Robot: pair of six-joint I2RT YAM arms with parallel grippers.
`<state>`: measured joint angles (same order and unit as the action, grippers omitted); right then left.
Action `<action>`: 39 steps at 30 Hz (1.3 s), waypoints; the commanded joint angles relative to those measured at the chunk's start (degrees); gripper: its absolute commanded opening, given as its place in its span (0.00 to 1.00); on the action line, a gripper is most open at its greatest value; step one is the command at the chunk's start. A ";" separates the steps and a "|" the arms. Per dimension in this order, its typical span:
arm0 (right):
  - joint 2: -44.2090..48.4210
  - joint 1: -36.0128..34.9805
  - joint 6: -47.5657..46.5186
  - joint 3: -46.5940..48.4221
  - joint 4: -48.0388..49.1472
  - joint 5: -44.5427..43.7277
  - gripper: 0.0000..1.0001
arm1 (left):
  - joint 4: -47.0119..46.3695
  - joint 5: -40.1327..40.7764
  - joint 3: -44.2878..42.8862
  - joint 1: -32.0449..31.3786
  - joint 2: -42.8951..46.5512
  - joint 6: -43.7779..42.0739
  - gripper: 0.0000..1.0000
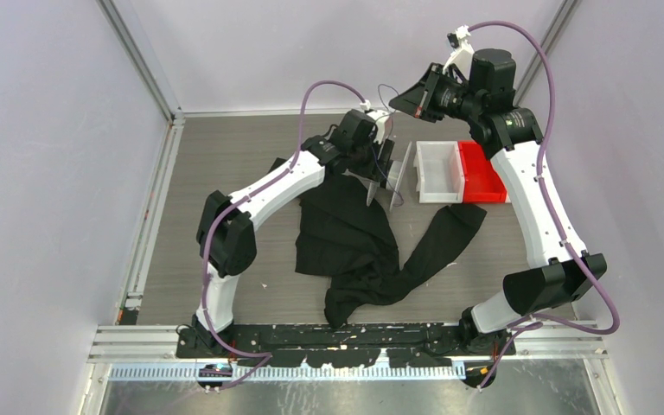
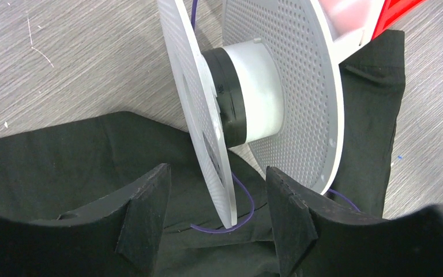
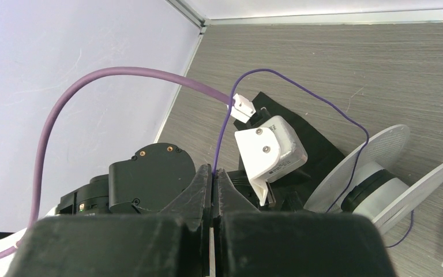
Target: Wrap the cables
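Note:
A white spool [image 2: 254,86] with two perforated flanges stands on edge on the black cloth [image 2: 63,161]. A black band rings its hub. The cable [image 3: 300,86], a thin purple wire, arcs from my right gripper [image 3: 214,173] up and over to the spool [image 3: 375,179]. That gripper is shut on the cable and hangs above the table behind the spool [image 1: 400,177]. A slack loop of cable [image 2: 243,214] lies under the near flange. My left gripper [image 2: 218,179] is open, its fingers either side of that flange's lower edge with gaps on both sides.
A white bin [image 1: 439,171] and a red bin [image 1: 482,173] sit just right of the spool. The black cloth [image 1: 346,233] spreads over the table's middle toward the near edge. Pale walls close in the left, back and right.

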<state>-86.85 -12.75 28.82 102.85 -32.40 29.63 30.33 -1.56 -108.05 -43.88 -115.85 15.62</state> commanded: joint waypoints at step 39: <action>2.12 -0.26 -0.43 0.47 0.24 -0.09 0.01 | 3.08 -0.95 -3.25 -0.86 -2.06 -1.34 0.34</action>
<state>-86.85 -12.75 28.82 102.83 -32.42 29.63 36.10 -3.68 -109.60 -44.53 -117.97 14.50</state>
